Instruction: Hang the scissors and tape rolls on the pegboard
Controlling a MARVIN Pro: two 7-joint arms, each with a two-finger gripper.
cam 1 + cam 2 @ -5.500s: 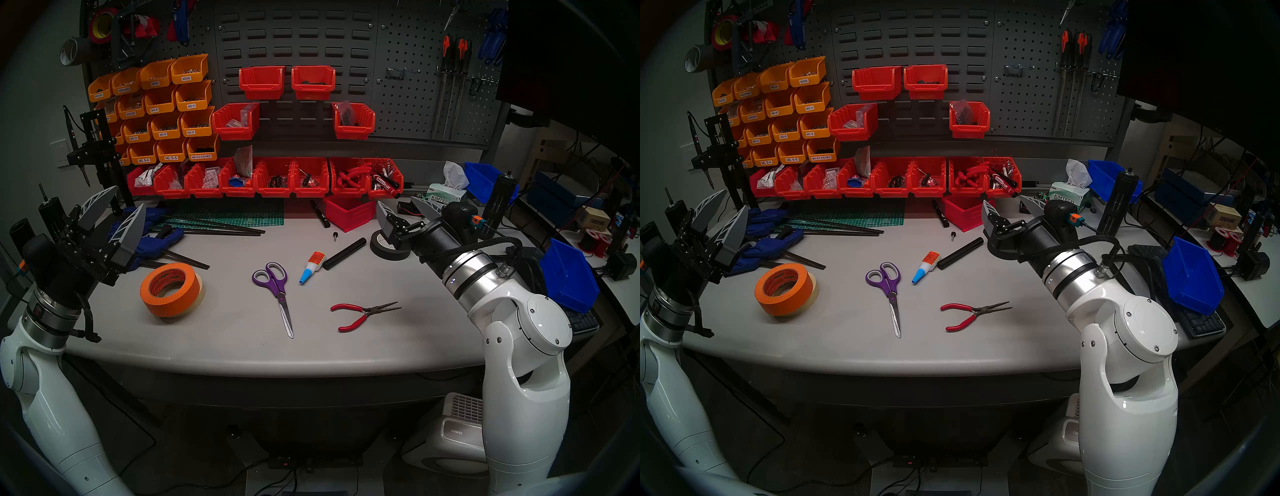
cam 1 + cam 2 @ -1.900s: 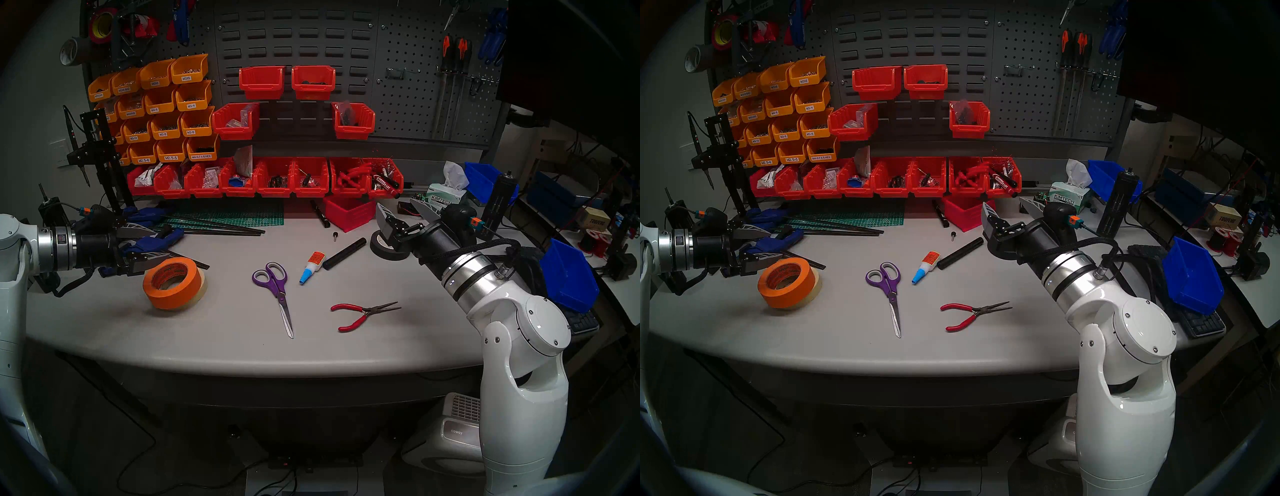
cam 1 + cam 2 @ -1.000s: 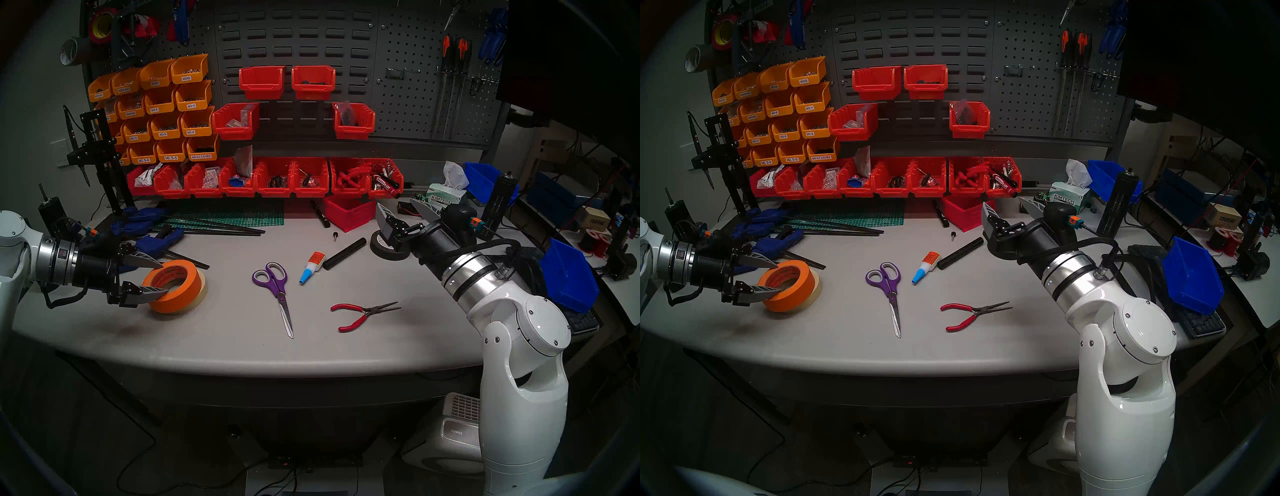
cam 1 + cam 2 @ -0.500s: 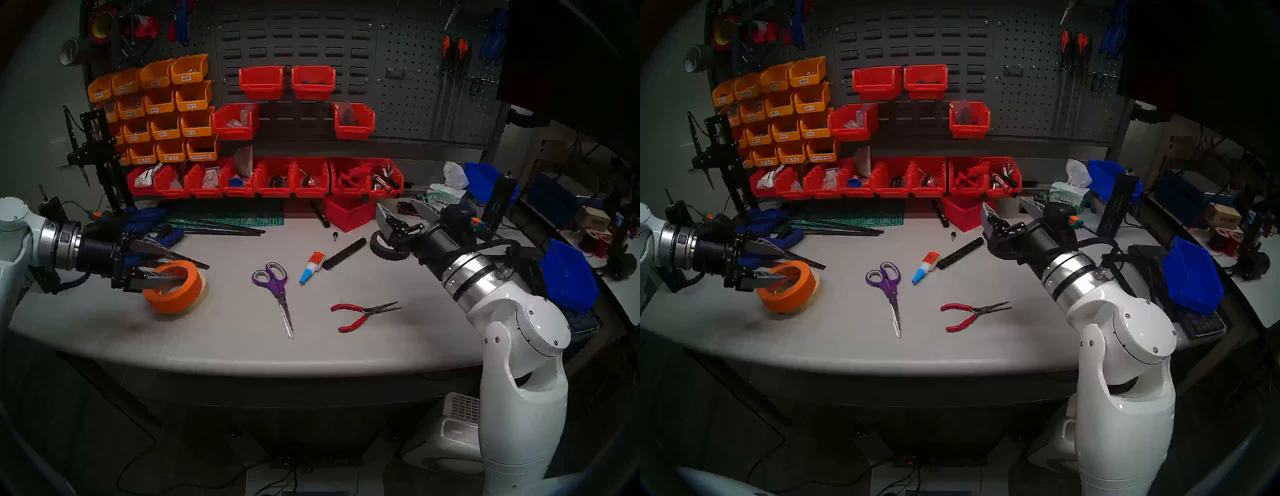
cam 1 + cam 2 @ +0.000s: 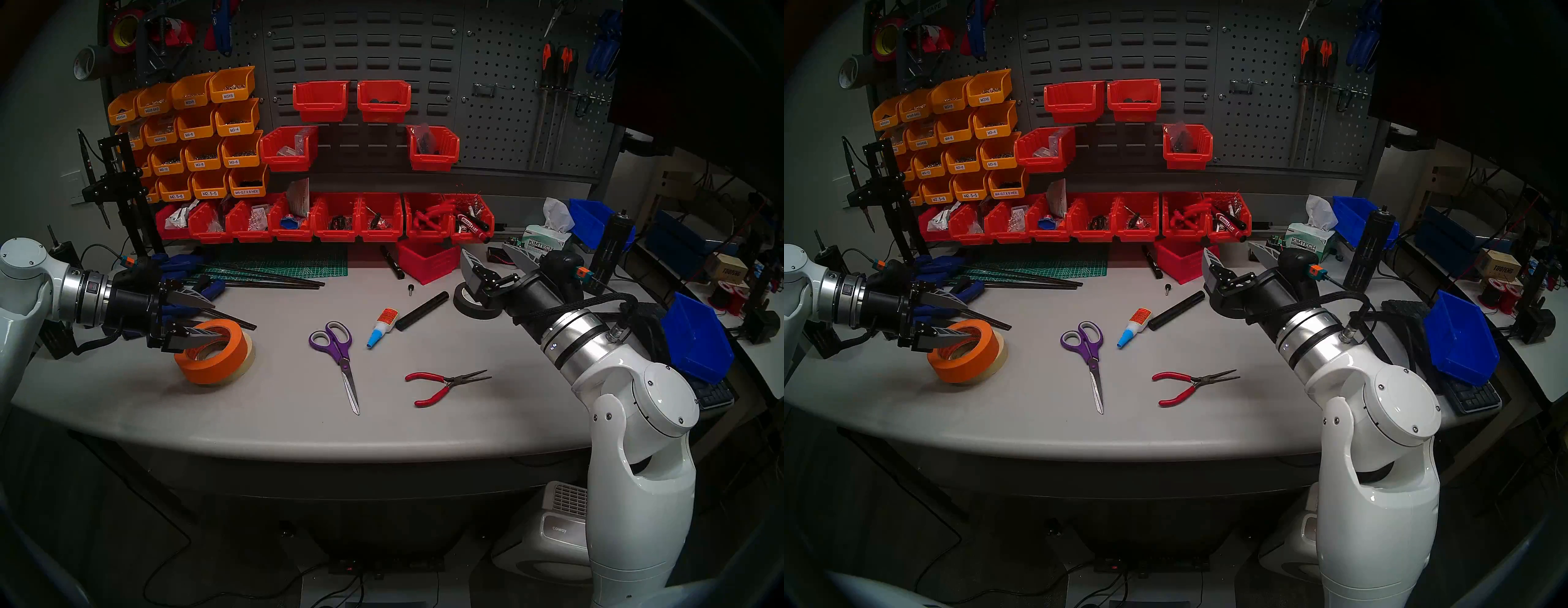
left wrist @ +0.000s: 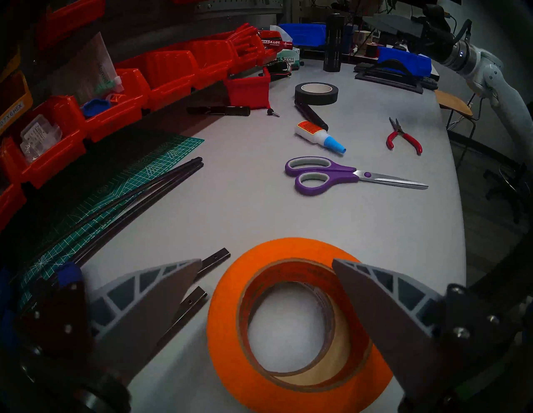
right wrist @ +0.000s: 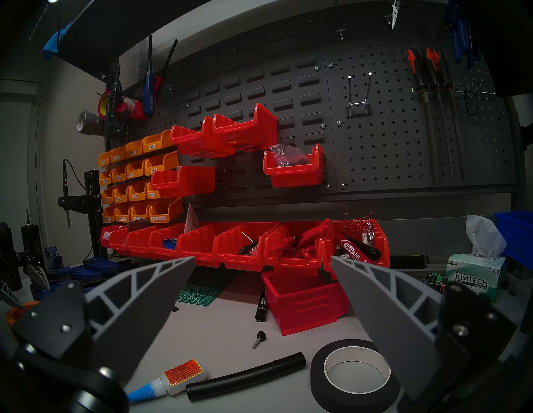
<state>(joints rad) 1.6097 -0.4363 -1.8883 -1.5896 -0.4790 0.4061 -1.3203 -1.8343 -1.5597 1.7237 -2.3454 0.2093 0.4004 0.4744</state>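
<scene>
Two grey fingers of the left gripper are spread wide at the left of the head view, one finger above the orange tape roll and the other outside it, beside the black bars; they do not close on it. One second ago the same fingers were already at the roll; now they are a little further right. The roll has hardly moved since then and it leans on the cream tape roll. The right gripper is in the same place as before, at the right centre above the black tape roll, its fingers wide apart and empty.

The scissors lie flat at the centre of the table, unchanged, and the red pliers are to their right. The pegboard is at the upper right with one bare double hook.

Readable writing: "KIMTECH" on the tissue box, "MARKS-A-LOT" on a marker, "M4-0.7 X 6 HEX" and "M2.5-5" on the yellow bins, "coway" on the white appliance under the table.
</scene>
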